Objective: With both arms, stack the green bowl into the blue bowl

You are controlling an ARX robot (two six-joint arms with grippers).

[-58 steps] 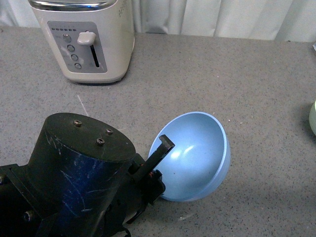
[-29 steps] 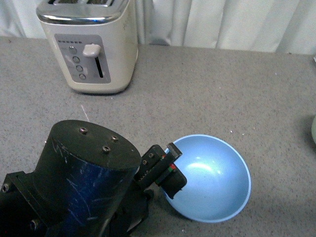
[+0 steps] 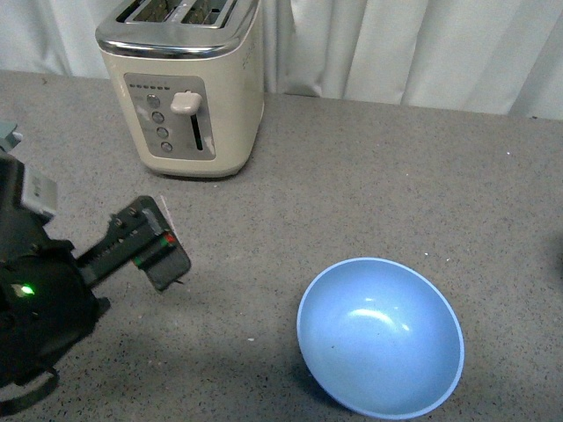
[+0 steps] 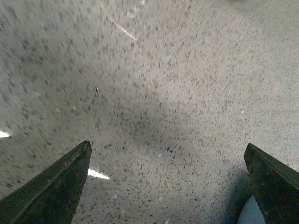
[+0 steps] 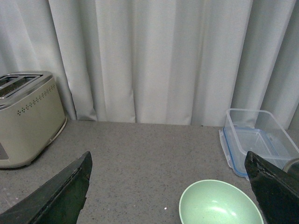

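Observation:
The blue bowl (image 3: 380, 337) sits upright on the grey table, low and right of centre in the front view, with nothing in it. My left gripper (image 3: 154, 244) hangs open well to the bowl's left, apart from it. The left wrist view is blurred; its open gripper (image 4: 168, 144) has only speckled tabletop between the fingers, and a sliver of the blue bowl (image 4: 250, 215) shows by one finger. The green bowl (image 5: 219, 205) appears only in the right wrist view, upright and empty. It lies below my open right gripper (image 5: 168, 157), which holds nothing.
A cream toaster (image 3: 185, 83) stands at the back left of the table, also seen as the toaster (image 5: 28, 116) from the right wrist. A clear container (image 5: 257, 140) with a blue-edged lid sits behind the green bowl. A white curtain (image 5: 154, 60) closes the far side.
My left arm has pulled back leftward, away from the blue bowl. The bowl, tilted on its edge a second ago, now rests flat and upright.

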